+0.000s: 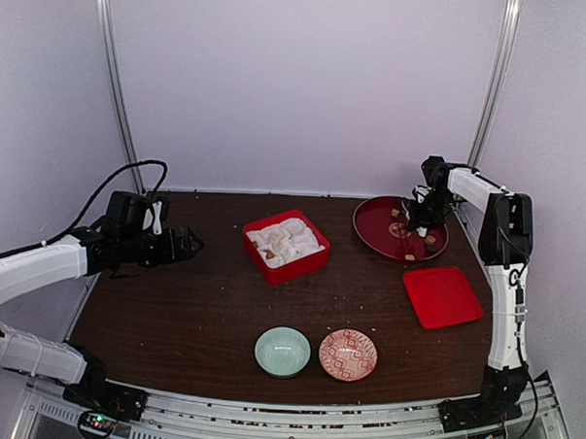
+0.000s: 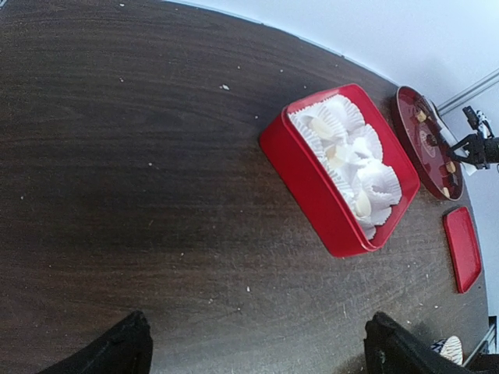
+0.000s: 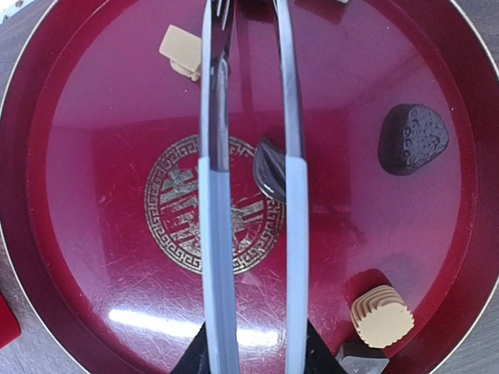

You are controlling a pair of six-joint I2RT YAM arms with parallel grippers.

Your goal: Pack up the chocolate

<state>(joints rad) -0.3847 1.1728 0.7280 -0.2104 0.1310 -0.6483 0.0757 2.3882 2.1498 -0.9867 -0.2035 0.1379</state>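
The chocolate lies on a round dark red plate (image 1: 375, 228). In the right wrist view the plate (image 3: 31, 195) holds a tan square piece (image 3: 181, 51), a dark bumpy piece (image 3: 413, 139), a tan ridged piece (image 3: 380, 315) and a glossy dark piece (image 3: 269, 167). My right gripper (image 3: 253, 358) is shut on slim silver tongs (image 3: 214, 234), whose two arms reach over the plate; the glossy piece sits between them. My right gripper (image 1: 420, 213) hangs above the plate. My left gripper (image 1: 187, 242) is open and empty (image 2: 257, 354) over bare table.
A red box (image 1: 301, 268) with white paper cups sits mid-table; whitish pieces (image 2: 320, 127) lie in some cups. A flat red lid (image 1: 441, 296) lies at the right. A pale green bowl (image 1: 282, 351) and a patterned red bowl (image 1: 347, 354) stand near the front.
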